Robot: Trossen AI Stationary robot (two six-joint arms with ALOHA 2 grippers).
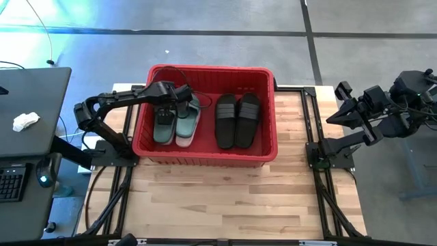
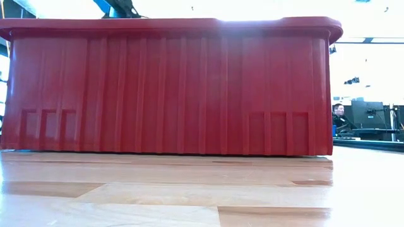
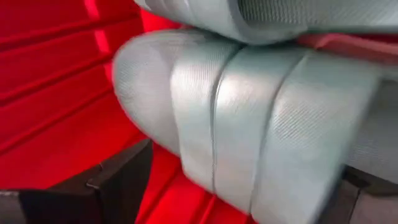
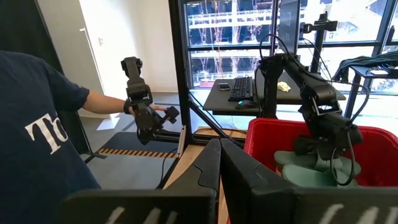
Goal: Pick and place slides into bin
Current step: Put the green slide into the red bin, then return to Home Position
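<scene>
Red bin (image 1: 266, 147) holds 4 slides; left tool (image 1: 183, 96) spread over the green slide (image 1: 188, 123); right tool (image 1: 339, 117) pressed together.

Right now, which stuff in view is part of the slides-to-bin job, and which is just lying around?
Job:
- red bin
- green slides in the bin
- black slides in the bin
- left claw, open over the green slides

Lying about:
- white crumpled cloth on the side desk
- keyboard
- right claw, shut, parked off the table
</scene>
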